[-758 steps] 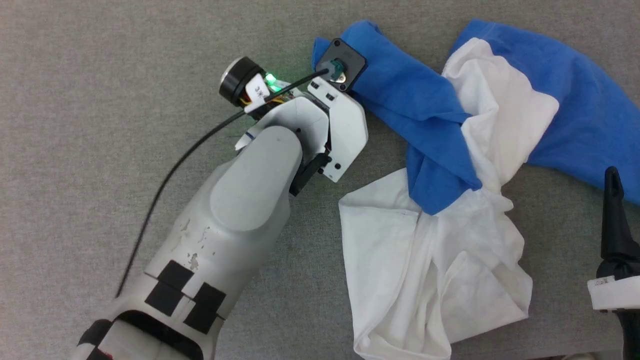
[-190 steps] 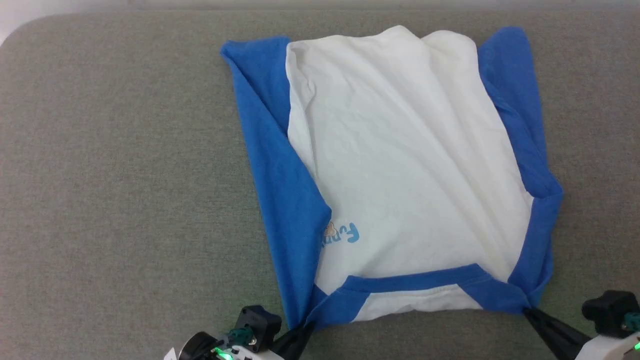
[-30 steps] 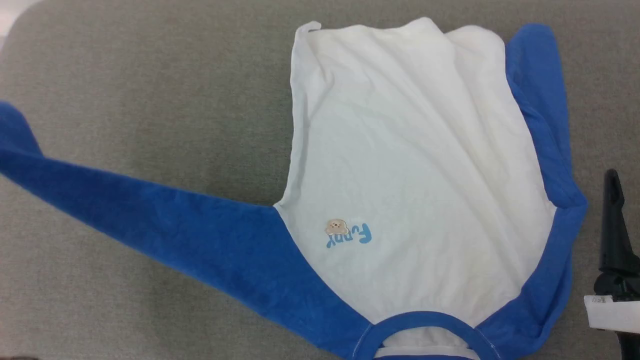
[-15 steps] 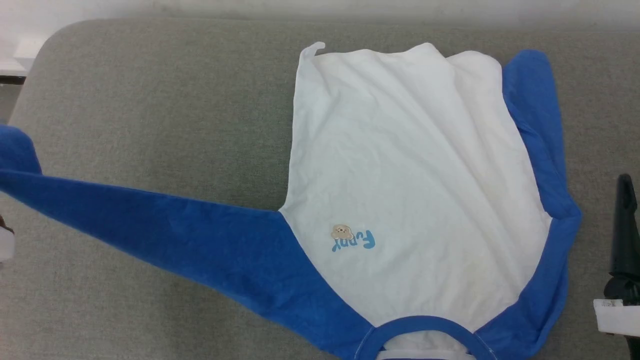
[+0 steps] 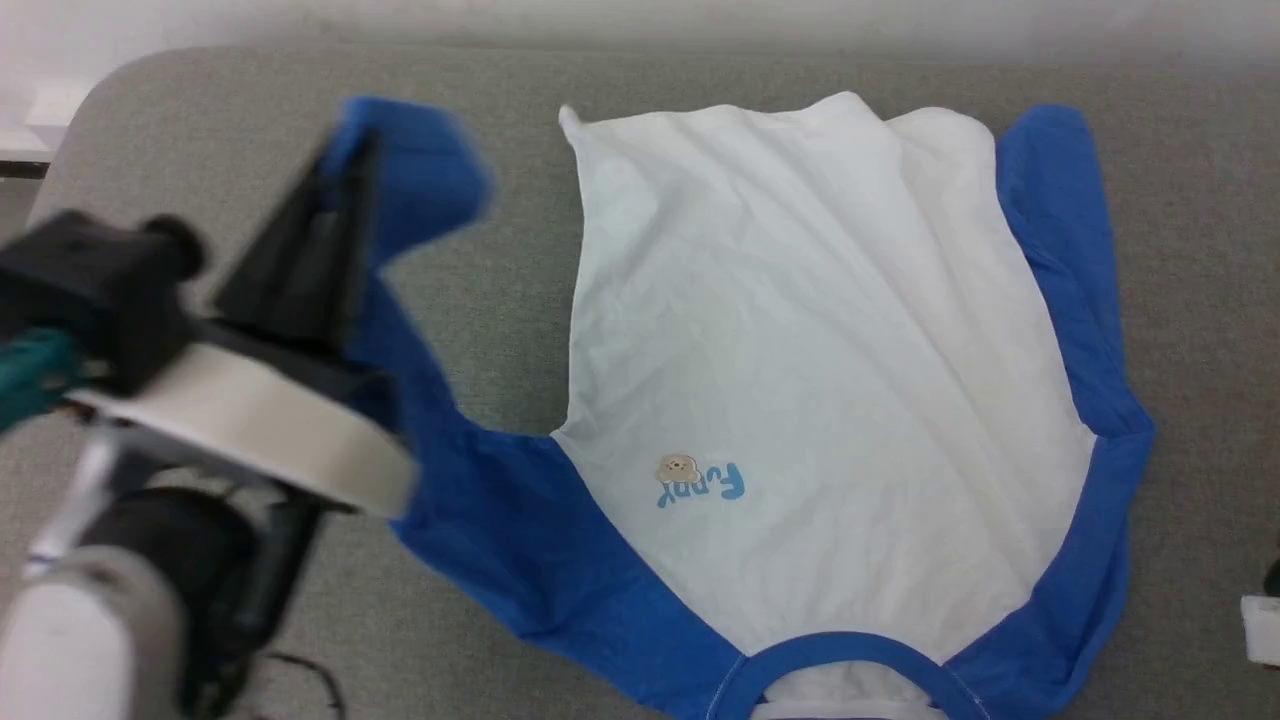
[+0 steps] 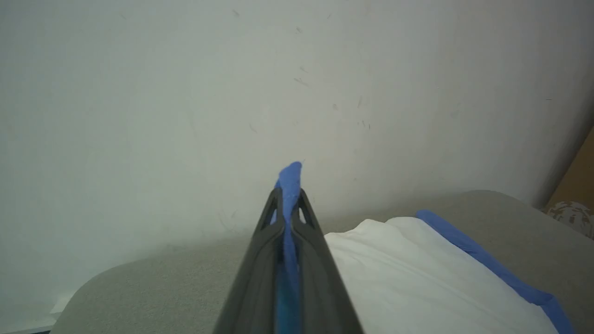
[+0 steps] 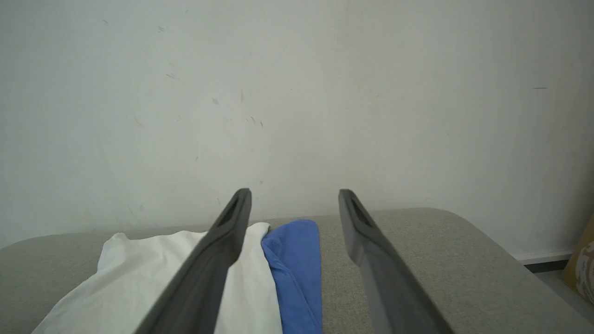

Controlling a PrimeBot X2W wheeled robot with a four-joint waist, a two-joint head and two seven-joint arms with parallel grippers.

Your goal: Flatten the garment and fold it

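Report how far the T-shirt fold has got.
Done: the T-shirt lies spread flat, lettering up, on the grey surface, the sleeve on the robot's right lying along the body. In hand: the left gripper is shut on the other sleeve's cuff, raised off the surface; the right gripper is open, holding nothing. Left: probably laying that sleeve in, then folding the body.

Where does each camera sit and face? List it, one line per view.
Head view: from above, down onto the garment on the grey surface; left gripper at left.
Left wrist view: along the shut left gripper pinching the blue sleeve, toward the wall.
Right wrist view: along the open right gripper, toward the wall.
Shared by all: the garment.
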